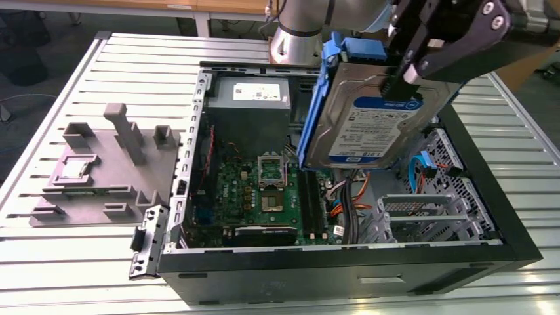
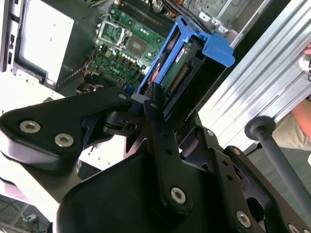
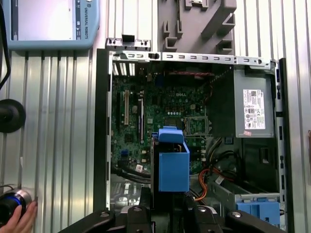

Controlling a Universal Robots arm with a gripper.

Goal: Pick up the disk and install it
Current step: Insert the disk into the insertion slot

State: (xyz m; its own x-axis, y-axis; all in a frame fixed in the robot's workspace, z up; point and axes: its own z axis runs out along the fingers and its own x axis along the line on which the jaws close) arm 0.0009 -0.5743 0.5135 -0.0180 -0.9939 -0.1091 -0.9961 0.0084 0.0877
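The disk (image 1: 376, 125), silver with a white-and-blue label and blue carrier rails, hangs tilted on edge above the open computer case (image 1: 350, 259). My gripper (image 1: 411, 65) is shut on its upper end, with black fingers (image 1: 437, 39) on both faces. In the second wrist view the disk (image 2: 182, 63) sticks out from my gripper (image 2: 150, 97) over the green motherboard (image 2: 131, 48). The first wrist view has the disk's blue carrier (image 3: 172, 162) end-on in my gripper (image 3: 167, 199), over the middle of the case.
A grey power-supply box (image 1: 249, 98) fills the case's far corner. A metal drive cage (image 1: 416, 213) and a blue bracket (image 1: 424, 167) sit on the exterior view's right. A grey fixture (image 1: 105, 170) lies on the slatted table (image 1: 52, 275). A person's hand (image 3: 19, 218) rests beside the case.
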